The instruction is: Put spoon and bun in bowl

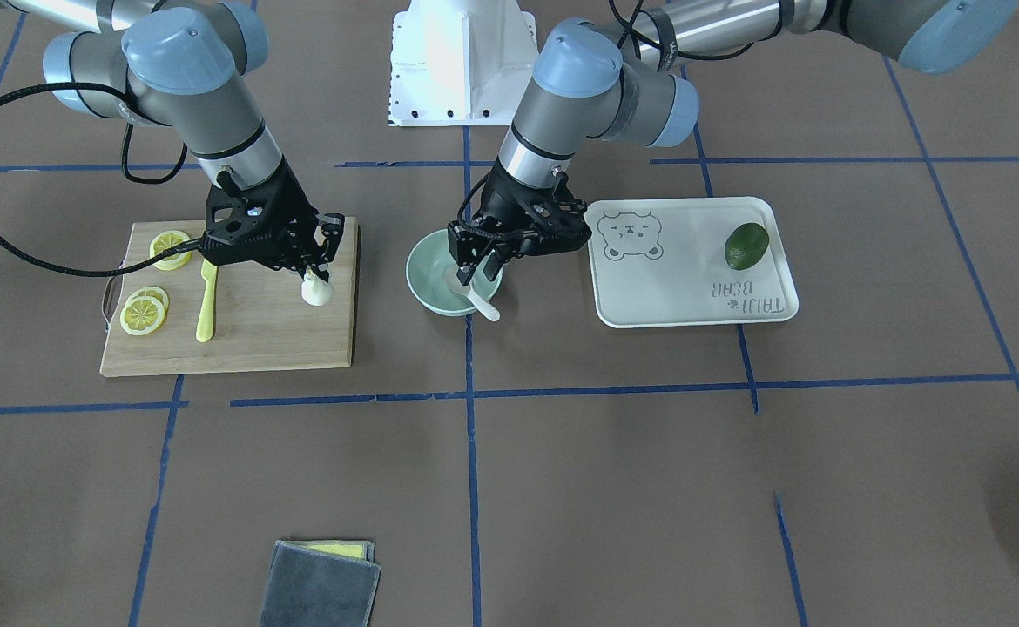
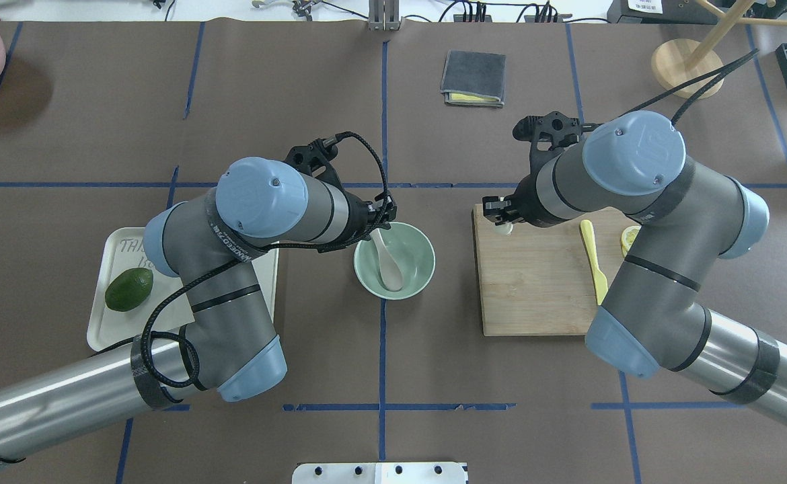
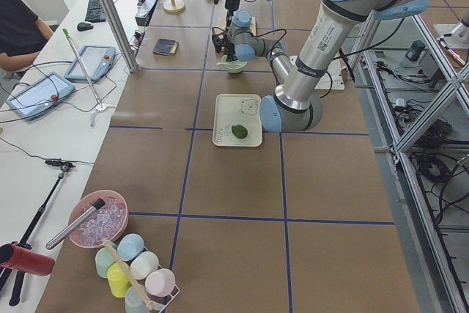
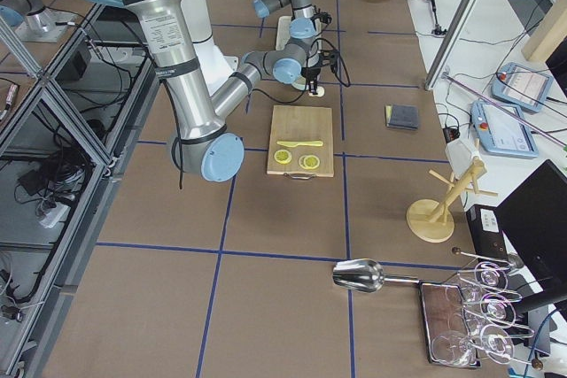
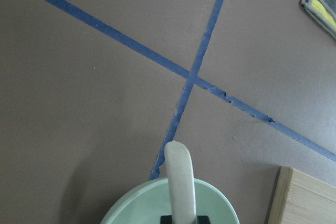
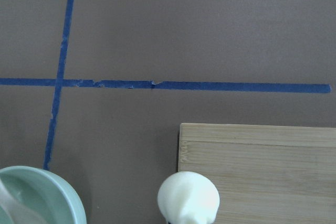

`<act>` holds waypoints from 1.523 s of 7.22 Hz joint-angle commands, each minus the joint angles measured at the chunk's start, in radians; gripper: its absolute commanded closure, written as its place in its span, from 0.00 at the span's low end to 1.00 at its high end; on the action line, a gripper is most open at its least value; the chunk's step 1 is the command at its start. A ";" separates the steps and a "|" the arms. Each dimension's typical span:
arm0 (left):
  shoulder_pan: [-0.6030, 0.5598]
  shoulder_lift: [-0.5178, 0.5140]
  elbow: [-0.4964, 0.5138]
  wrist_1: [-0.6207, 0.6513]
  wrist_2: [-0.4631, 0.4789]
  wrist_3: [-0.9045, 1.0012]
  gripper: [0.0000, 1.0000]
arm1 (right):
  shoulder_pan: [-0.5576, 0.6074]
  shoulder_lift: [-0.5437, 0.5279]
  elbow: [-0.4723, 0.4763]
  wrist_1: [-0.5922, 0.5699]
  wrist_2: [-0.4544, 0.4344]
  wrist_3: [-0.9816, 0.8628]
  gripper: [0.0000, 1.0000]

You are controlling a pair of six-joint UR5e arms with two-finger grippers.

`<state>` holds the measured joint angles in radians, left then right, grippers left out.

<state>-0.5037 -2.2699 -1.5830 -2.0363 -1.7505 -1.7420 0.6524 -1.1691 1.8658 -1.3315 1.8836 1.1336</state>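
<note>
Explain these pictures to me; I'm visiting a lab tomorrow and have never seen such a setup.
Two robot arms stand at a brown table. Six cameras look at one moment: one faces the robot, one looks over its shoulders, two sit at the table's ends, one rides each wrist. The right gripper pinches a white bun at the edge of a cutting board that carries lemon slices and a yellow knife. The left gripper is at a spoon whose scoop lies in a green bowl; whether it grips, I cannot tell. A bear-printed tray holds a green fruit.
</note>
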 commanded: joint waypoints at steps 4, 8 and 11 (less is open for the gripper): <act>-0.065 0.009 -0.027 0.065 -0.024 0.160 0.00 | -0.008 0.087 0.026 0.003 -0.008 0.021 1.00; -0.240 0.107 -0.192 0.315 -0.159 0.563 0.00 | -0.108 0.177 -0.037 0.002 -0.098 0.052 1.00; -0.337 0.170 -0.261 0.413 -0.190 0.770 0.00 | -0.137 0.235 -0.119 0.005 -0.113 0.054 1.00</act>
<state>-0.8031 -2.1269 -1.8219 -1.6473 -1.9354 -1.0482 0.5270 -0.9483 1.7681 -1.3282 1.7764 1.1866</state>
